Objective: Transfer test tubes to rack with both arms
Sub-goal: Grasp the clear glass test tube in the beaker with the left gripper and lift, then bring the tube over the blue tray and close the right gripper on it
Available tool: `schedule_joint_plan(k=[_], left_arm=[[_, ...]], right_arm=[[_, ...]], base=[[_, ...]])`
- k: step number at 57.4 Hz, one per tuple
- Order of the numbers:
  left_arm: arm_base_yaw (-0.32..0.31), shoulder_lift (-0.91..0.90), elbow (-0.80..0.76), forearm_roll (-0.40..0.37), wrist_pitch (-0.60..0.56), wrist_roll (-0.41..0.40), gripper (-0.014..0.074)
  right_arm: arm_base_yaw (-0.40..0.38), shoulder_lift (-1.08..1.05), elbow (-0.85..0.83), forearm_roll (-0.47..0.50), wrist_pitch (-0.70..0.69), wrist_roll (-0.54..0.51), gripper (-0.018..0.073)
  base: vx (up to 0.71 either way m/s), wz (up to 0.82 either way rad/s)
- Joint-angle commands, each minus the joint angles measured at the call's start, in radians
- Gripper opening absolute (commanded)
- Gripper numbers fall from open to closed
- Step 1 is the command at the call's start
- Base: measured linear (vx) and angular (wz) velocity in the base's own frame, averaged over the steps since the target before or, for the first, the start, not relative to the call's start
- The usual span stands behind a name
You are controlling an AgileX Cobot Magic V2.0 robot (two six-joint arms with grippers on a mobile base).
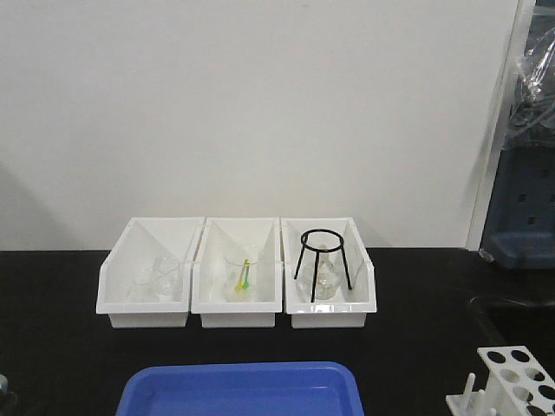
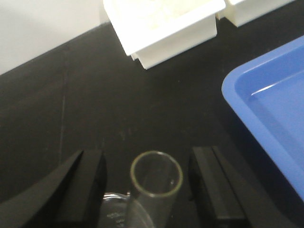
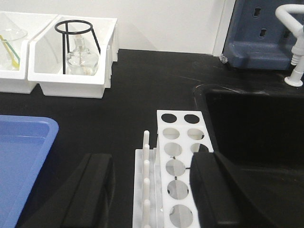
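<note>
Left wrist view: left hand (image 2: 147,153) above the black bench (image 2: 95,104), fingers apart; one test tube (image 2: 156,176) stands between them, open rim toward the camera, with a gap on either side of the rim.
Beside the tube: curved edge of another glass vessel (image 2: 114,209) with faint printed marks, at the bottom of the view.
Right wrist view: right hand (image 3: 151,159) spread wide, gripping nothing, directly above the rack (image 3: 183,142).
Rack position: front right of the bench, just beside a black sink (image 3: 256,128), pegs on its left side.
Bins: three white bins (image 1: 147,308) side by side against the wall; the right one holds a black tripod (image 3: 63,52) over a glass flask (image 3: 81,59).
Tray: blue tray (image 1: 243,394) at front centre, left of the rack.
</note>
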Motion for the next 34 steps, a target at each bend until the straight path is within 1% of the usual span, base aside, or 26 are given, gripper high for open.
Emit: schedule_joint_plan(k=[1, 4, 11, 21, 27, 34], left_arm=[[-0.008, 0.01, -0.027, -0.011, -0.124, 0.002, 0.0508], [-0.008, 0.018, -0.027, -0.011, -0.144, -0.001, 0.0508], [-0.008, 0.018, -0.027, -0.011, -0.143, -0.006, 0.0499], [-0.008, 0.018, -0.027, -0.012, -0.109, -0.008, 0.0449], [-0.008, 0.017, -0.027, -0.012, -0.095, -0.008, 0.0387], [-0.008, 0.017, -0.027, -0.012, -0.095, -0.008, 0.0282]], right_arm=[[0.001, 0.005, -0.035, -0.012, -0.081, -0.003, 0.0437], [0.001, 0.005, -0.035, -0.012, -0.081, -0.003, 0.0437], [0.001, 0.005, -0.035, -0.012, -0.081, -0.004, 0.0437], [0.001, 0.005, -0.035, -0.012, -0.081, -0.004, 0.0437], [0.001, 0.005, -0.035, -0.012, -0.081, -0.004, 0.0437], [0.001, 0.005, -0.035, -0.012, -0.081, -0.004, 0.0435]], base=[[0.0, 0.0], [0.0, 0.0], [0.0, 0.0], [0.0, 0.0], [0.0, 0.0], [0.0, 0.0]])
